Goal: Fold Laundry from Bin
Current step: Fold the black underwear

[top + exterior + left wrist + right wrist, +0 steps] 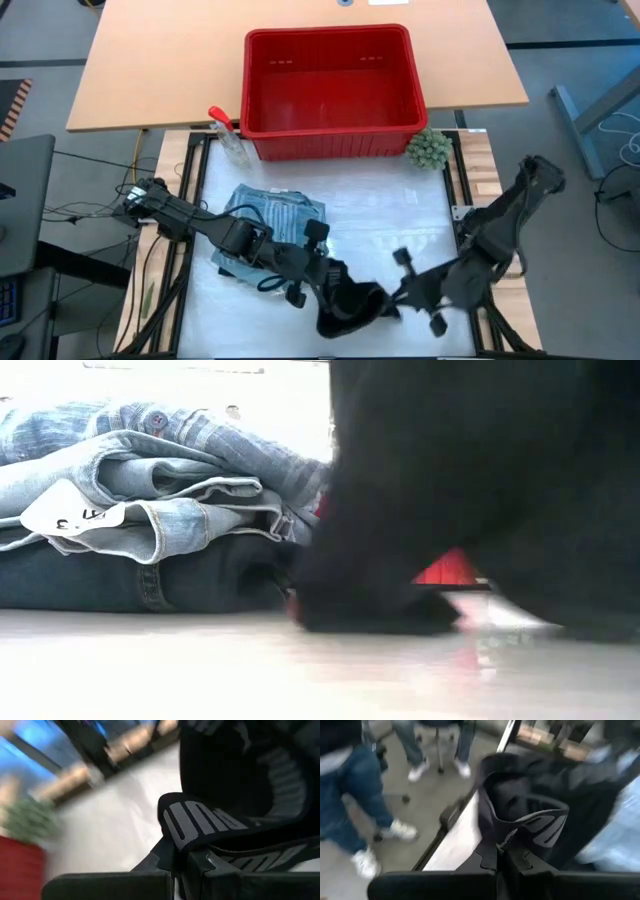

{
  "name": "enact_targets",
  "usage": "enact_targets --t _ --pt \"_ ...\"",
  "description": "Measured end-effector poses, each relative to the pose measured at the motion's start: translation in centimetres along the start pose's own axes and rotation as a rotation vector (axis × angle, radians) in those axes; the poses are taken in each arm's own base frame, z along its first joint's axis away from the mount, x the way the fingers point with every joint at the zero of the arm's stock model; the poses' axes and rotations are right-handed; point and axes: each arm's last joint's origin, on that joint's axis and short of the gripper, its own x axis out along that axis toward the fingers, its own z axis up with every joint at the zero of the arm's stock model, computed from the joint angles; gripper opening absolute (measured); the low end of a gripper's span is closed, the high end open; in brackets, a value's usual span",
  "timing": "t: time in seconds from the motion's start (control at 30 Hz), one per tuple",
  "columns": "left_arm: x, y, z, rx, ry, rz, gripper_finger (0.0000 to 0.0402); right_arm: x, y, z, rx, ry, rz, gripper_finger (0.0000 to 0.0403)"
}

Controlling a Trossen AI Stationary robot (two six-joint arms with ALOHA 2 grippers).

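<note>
White work mat (400, 215) covers the near table, with a tan wooden tabletop (170, 70) butted against its far edge. The rectangular red plastic bin (330, 92) with slotted upper walls sits on the tan top at the mat's far edge, nothing visible inside. A stack of folded laundry (275, 220) lies left of the mat's centre: light blue denim jeans (130, 510) in the middle, a blue-white striped shirt (215, 440) on top, a dark navy piece (150, 575) at the bottom, resting on the mat. Both dark arms reach in from the side edges and meet near the mat's near edge, around the middle. Small black garment (350, 305) with a grey lettered waistband (205, 822) is held up there between them, well above the mat; in the low view it blocks most of the right half. Left gripper (176, 870) has its fingers together, pinching the garment's waistband edge. Right gripper (501, 862) also has fingers pressed together, clamped on the same black garment from the other side. Small green fuzzy ball (428, 148) sits just beside the bin's near right corner. Small clear spray bottle with a red trigger (226, 133) stands at the bin's near left corner. Right wrist view shows people's legs in jeans (355, 795) and white shoes (402, 830) on the floor beyond the table, blurred.
</note>
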Motion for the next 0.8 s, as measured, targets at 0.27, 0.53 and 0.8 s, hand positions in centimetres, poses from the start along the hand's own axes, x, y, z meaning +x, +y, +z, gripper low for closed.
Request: enact_targets --t 0.27,0.53,0.8 --pt "-0.7 0.3 1.6 0.231 -0.048 0.276 0.0 -4.4 -3.1 2.7 0.02 -0.147 0.013 0.0026" --pt "-0.5 1.4 1.2 0.243 -0.017 0.265 0.0 -3.2 -5.3 3.1 -0.023 -0.102 0.111 0.0026" --pt "-0.4 2.0 1.2 0.264 -0.025 0.253 0.0 0.1 -8.5 2.4 0.047 -0.021 0.222 0.0026"
